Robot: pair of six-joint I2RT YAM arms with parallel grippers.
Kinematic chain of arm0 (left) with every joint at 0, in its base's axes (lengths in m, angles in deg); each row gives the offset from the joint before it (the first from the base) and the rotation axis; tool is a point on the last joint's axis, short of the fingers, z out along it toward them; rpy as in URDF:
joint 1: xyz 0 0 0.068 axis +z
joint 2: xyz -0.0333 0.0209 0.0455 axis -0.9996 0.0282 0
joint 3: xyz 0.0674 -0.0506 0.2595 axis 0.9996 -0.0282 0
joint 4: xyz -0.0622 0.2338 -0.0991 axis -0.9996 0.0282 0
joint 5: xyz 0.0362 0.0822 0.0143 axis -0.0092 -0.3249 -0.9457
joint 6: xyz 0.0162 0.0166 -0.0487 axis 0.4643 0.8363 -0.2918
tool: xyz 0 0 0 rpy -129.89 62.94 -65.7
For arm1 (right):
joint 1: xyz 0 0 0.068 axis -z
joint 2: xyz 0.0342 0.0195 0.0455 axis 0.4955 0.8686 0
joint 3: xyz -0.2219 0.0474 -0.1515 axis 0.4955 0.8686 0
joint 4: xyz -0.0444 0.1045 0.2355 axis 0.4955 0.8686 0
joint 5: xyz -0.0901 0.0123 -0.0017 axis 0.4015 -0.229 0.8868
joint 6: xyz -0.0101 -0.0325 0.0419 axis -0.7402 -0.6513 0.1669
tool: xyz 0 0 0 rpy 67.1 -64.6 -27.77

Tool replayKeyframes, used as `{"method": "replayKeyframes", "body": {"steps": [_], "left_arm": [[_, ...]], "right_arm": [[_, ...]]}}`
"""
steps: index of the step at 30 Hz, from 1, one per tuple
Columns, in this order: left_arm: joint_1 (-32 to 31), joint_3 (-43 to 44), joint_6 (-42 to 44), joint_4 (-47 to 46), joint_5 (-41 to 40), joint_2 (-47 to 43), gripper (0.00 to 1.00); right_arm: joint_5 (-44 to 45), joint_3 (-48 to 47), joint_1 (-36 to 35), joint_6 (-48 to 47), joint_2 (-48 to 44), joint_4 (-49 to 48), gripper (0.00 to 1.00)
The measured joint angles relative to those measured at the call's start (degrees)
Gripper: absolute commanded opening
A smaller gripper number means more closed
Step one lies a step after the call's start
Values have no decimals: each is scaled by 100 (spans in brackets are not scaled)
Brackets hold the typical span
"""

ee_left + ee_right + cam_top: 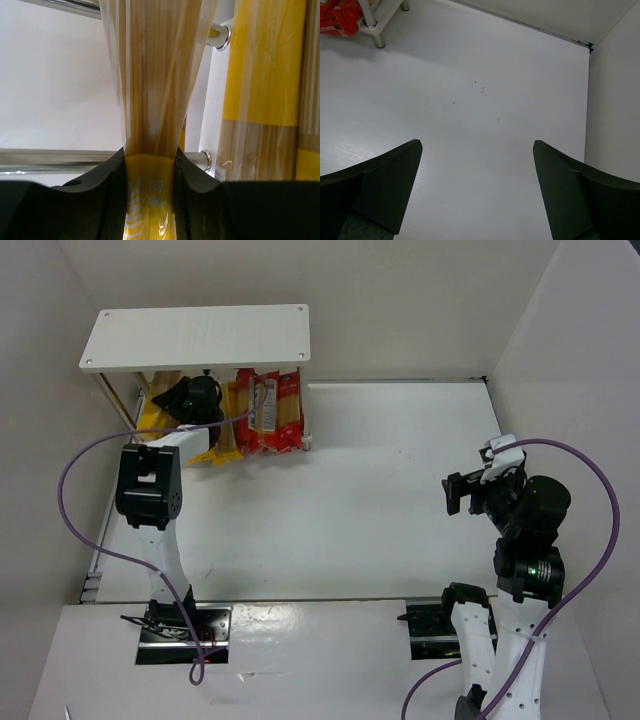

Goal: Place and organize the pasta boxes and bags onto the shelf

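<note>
The white shelf stands at the back left. Under its top board lie yellow spaghetti packs and red ones, side by side. My left gripper reaches in under the board and is shut on a yellow spaghetti bag, whose clear part with tan pasta runs away from the jaws. Another yellow pack lies to its right. My right gripper hovers open and empty over the bare table at the right; in its wrist view a red pack end shows at the top left.
Metal shelf rails and a white upright sit close around the held bag. A shelf foot stands at the top left of the right wrist view. White walls enclose the table at the back and sides.
</note>
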Motion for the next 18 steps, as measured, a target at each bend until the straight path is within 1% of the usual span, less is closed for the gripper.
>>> {"method": "replayKeyframes", "body": {"steps": [6, 11, 14, 15, 16, 17, 18], "left_arm": [[262, 157, -2, -20, 37, 365, 0], [415, 157, -2, -13, 109, 448, 1], [420, 157, -2, -55, 144, 448, 8], [415, 157, -2, -55, 175, 448, 11], [411, 160, 0, -55, 201, 448, 19], [411, 160, 0, -55, 225, 450, 22], [411, 160, 2, -55, 245, 450, 28]], "right_arm": [[4, 0, -4, 0, -2, 0, 100], [4, 0, -4, 0, -2, 0, 100], [7, 0, -4, 0, -2, 0, 100], [7, 0, -4, 0, -2, 0, 100], [7, 0, -4, 0, -2, 0, 100], [7, 0, -4, 0, -2, 0, 100], [7, 0, -4, 0, -2, 0, 100]]}}
